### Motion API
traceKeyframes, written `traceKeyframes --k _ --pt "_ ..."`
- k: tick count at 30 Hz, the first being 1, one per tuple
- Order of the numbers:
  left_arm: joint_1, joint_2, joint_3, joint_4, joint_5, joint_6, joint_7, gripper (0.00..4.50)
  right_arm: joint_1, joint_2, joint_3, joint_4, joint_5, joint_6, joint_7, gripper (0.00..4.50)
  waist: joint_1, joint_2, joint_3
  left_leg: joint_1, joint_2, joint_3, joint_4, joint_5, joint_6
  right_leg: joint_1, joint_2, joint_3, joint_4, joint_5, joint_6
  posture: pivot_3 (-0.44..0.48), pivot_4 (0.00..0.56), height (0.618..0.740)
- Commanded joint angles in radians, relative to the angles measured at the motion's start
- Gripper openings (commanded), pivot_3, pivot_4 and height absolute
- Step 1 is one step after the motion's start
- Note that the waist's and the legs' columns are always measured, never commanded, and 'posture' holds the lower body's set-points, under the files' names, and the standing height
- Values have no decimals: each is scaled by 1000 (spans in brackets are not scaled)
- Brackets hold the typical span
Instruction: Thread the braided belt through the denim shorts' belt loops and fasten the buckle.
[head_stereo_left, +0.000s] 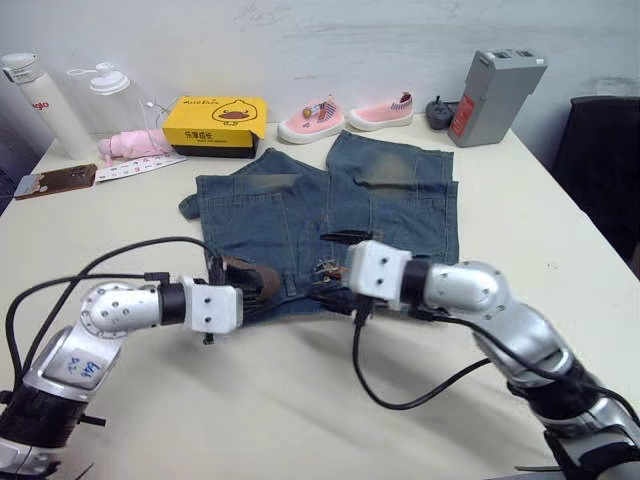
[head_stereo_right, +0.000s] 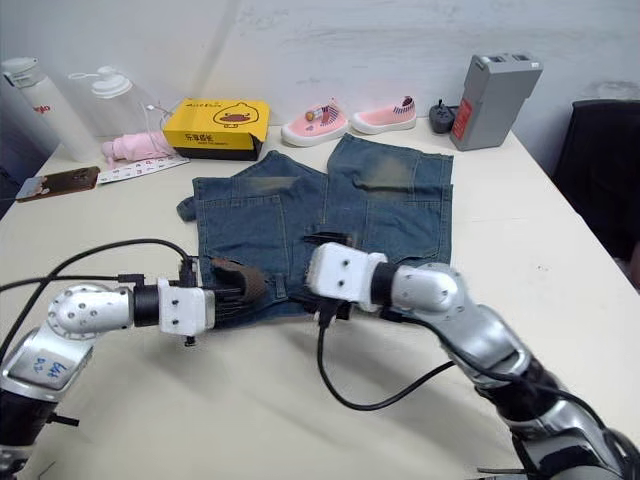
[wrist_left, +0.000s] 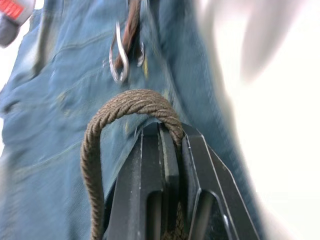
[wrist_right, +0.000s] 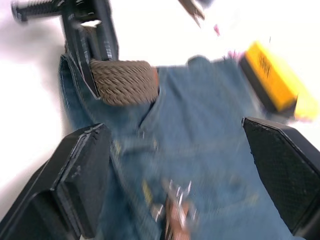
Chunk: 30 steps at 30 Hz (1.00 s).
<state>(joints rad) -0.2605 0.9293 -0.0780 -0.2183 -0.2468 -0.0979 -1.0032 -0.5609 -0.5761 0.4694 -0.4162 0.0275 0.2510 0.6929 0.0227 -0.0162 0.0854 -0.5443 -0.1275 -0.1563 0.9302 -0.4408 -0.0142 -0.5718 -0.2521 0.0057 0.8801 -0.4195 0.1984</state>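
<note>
The belt (wrist_left: 131, 102) lies at the waistband of the shorts (head_stereo_left: 330, 215), bent into a loop at the near edge of the cloth. The left gripper (wrist_left: 170, 145) has its fingers closed on that loop, the braided strap pinched between them. Just beyond the loop the buckle (wrist_left: 119, 60) rests on the denim, with more strap running away past it. The right gripper (wrist_right: 180, 180) hangs over the waistband just beside the left one, its fingers spread wide and holding nothing.

The shorts lie flat on a pale table (head_stereo_left: 300, 400), legs pointing away from the robot. Along the far edge stand a yellow box (head_stereo_left: 215, 124), two pink shoes (head_stereo_left: 345, 117), a grey case (head_stereo_left: 495, 95) and bottles (head_stereo_left: 45, 105). A pale wall (head_stereo_left: 300, 40) rises behind; a dark chair (head_stereo_left: 600, 160) is cut off at the right.

The belt loops are hard to make out, and the belt's tip is hidden.
</note>
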Motion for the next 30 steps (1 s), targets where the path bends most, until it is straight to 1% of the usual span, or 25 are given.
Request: traceKeyframes --k 1,3,6,10,11,13,14,15,17,19,20,22,24,26,28,30 --pt "-46 25 20 12 -116 83 -134 16 -24 62 35 113 -107 -194 -42 4500 0 0 0 0 0 0 0 0 0 0 0 0 1 0 0 0 150 618" --pt "-75 26 10 27 -147 114 -188 16 -48 135 57 219 -154 -282 -96 4500 -3 -2 -1 0 0 0 1 0 0 -1 0 0 3 0 0 0 150 618" --pt "-98 9 9 37 -155 138 -228 16 -70 222 70 325 -190 -368 -114 4500 -11 -4 -3 -2 0 1 3 0 -1 -8 0 2 13 -1 -2 0 150 618" --pt "-113 -15 8 33 -156 162 -241 16 -53 345 74 404 -163 -371 -131 4500 -24 -5 -4 -4 0 0 7 -1 -2 -12 1 3 23 -2 -4 0 150 618" --pt "-112 -17 10 29 -157 168 -247 16 -45 370 64 413 -154 -364 -140 4500 -27 -7 -5 -4 0 -1 10 -4 -1 -13 2 4 27 -3 -6 0 150 618" --pt "-105 -19 17 22 -155 174 -256 16 -39 431 11 429 -124 -322 -178 4500 -30 -7 -6 -3 1 -3 10 -5 -2 -13 5 4 29 -4 -8 0 150 618" --pt "-105 -21 22 22 -154 175 -254 16 -32 440 -6 429 -109 -299 -173 4500 -30 -7 -6 -3 1 -3 11 -5 -2 -14 5 4 31 -4 -8 0 150 618" --pt "-105 -24 26 21 -152 177 -251 16 -25 444 -18 427 -103 -285 -163 4500 -29 -7 -6 -3 1 -3 11 -5 -2 -14 5 5 32 -4 -9 0 150 618" --pt "-111 -27 33 24 -155 185 -249 16 -4 412 -13 414 -105 -271 -112 4500 -26 -5 -5 -3 0 -4 12 -6 -2 -15 6 7 36 -4 -11 0 150 618" --pt "-114 -25 40 36 -147 174 -254 16 23 378 -11 392 -103 -266 -76 4500 -25 -4 -5 -2 0 -5 12 -7 -1 -15 8 8 36 -5 -13 0 150 618" --pt "-116 -22 44 43 -142 168 -254 16 38 353 -17 373 -99 -263 -56 4500 -25 -4 -5 -2 0 -7 13 -8 -1 -15 10 8 36 -6 -16 0 150 618" --pt "-117 -21 49 50 -135 163 -254 16 54 328 -26 350 -96 -255 -31 4500 -25 -4 -5 -2 0 -10 14 -9 -2 -15 13 13 37 -6 -17 0 150 618" --pt "-127 -23 64 62 -132 156 -245 16 69 269 -56 300 -72 -245 20 4500 -26 -7 -7 -2 0 -10 14 -9 -2 -14 14 15 37 -7 -17 0 150 618" --pt "-136 -25 75 65 -134 158 -240 16 85 223 -67 241 -47 -237 65 4500 -26 -7 -7 -3 0 -8 14 -9 -1 -13 14 19 35 -7 -18 0 150 618" --pt "-140 -27 79 65 -137 156 -240 16 90 210 -60 208 -42 -230 84 4500 -26 -8 -8 -3 1 -7 13 -11 2 -13 14 22 35 -9 -22 0 150 618" --pt "-141 -35 82 49 -150 162 -238 16 72 253 -39 202 -45 -213 66 4500 -28 -9 -9 -3 1 -7 13 -11 2 -13 15 23 35 -10 -23 0 150 618"
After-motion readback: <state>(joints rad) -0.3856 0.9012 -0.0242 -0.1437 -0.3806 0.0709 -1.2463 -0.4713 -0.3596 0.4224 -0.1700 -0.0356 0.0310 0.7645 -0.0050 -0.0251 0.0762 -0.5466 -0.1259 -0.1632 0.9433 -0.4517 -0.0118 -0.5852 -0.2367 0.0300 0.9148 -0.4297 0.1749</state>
